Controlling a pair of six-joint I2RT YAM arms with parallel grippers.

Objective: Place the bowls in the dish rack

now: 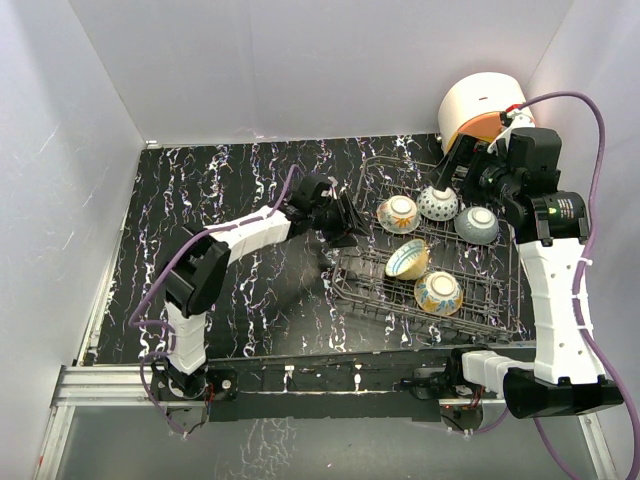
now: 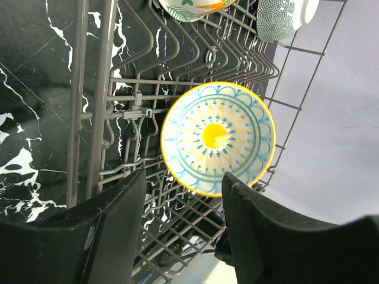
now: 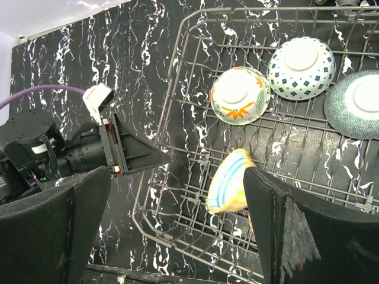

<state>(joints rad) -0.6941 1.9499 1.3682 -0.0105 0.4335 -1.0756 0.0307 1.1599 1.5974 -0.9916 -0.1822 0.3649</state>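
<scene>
Tools: our left gripper (image 2: 185, 176) gapes halfway and right gripper (image 3: 177, 174) gapes wide, both holding nothing | Bowls (image 1: 438, 293): all five sit in the dish rack (image 1: 355, 288), the yellow-rimmed bowl (image 2: 218, 139) on edge among the tines | Risk: we judge a careless left-arm retreat could knock it over.
</scene>
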